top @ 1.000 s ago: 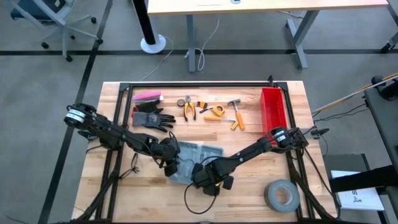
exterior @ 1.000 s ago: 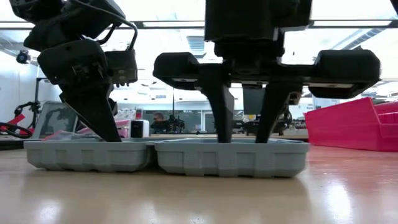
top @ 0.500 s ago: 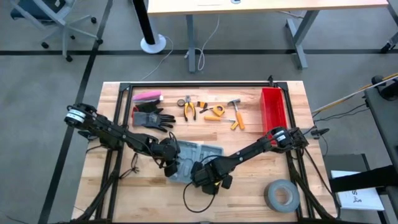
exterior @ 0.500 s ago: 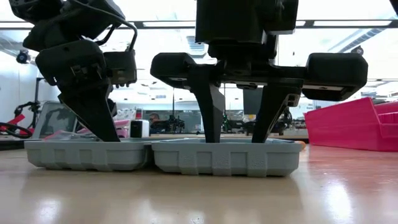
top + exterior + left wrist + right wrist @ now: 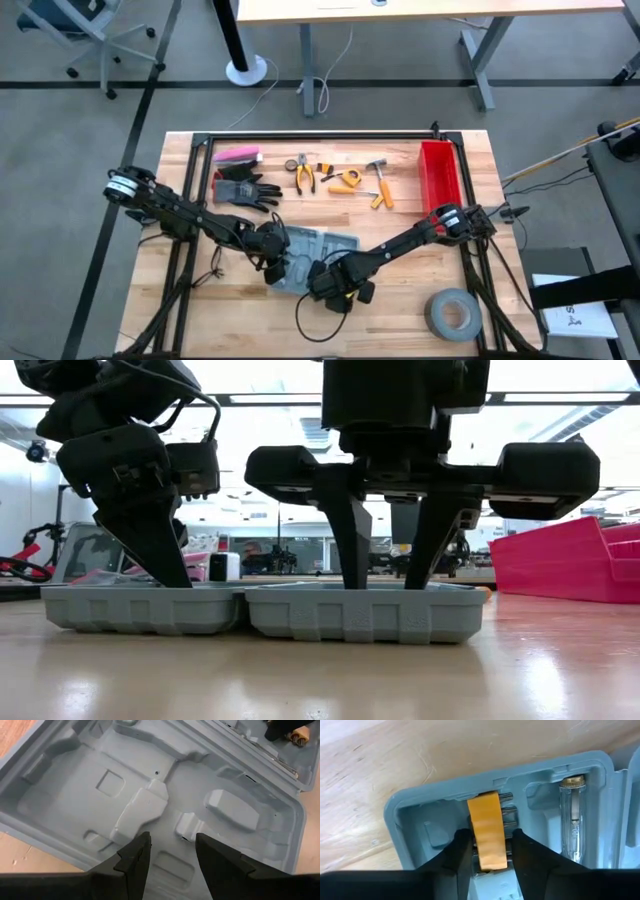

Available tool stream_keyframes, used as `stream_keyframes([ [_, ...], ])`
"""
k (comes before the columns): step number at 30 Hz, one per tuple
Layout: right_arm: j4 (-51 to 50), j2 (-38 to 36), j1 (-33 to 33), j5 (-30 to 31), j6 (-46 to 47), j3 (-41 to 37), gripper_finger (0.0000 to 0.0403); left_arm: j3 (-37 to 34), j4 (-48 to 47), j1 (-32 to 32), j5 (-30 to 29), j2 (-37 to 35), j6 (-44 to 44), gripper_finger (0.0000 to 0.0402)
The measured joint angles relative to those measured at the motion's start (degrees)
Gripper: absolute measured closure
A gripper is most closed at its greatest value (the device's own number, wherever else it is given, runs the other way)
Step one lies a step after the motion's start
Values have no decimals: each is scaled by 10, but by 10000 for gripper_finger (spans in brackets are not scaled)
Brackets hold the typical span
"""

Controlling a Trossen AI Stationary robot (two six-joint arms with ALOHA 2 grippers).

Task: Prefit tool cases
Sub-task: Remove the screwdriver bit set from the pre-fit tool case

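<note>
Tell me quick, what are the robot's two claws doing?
Left gripper: open, empty, over the tool case.
Right gripper: part open around an orange piece in the case.

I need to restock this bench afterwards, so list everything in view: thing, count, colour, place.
tool case: one, grey-blue, lying open, table centre front
orange piece: one, in a slot of the case, between the right gripper's fingers
clear tube: one, brass-capped, in the neighbouring slot
red bin: one, table's right side
tape roll: one, grey, front right corner
gloves: dark, left of the hand tools
pink item: one, back left
hand tools: several, orange-handled, including pliers and a hammer, back centre
left gripper: open, over the case's empty half
right gripper: part open around the orange piece
</note>
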Motion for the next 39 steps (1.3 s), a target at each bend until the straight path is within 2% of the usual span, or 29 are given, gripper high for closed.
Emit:
stream_keyframes([
  [5,0,-1,0,0,0,0,304,0,0,0,-1,0,0,237],
  [12,4,-1,0,0,-6,0,276,0,0,0,-3,0,3,237],
  [14,3,-1,0,0,-6,0,281,0,0,0,-3,0,3,237],
  [19,3,-1,0,0,-6,0,324,0,0,0,-2,0,4,237],
  [39,-25,-30,0,25,14,36,322,0,0,0,4,-1,4,237],
])
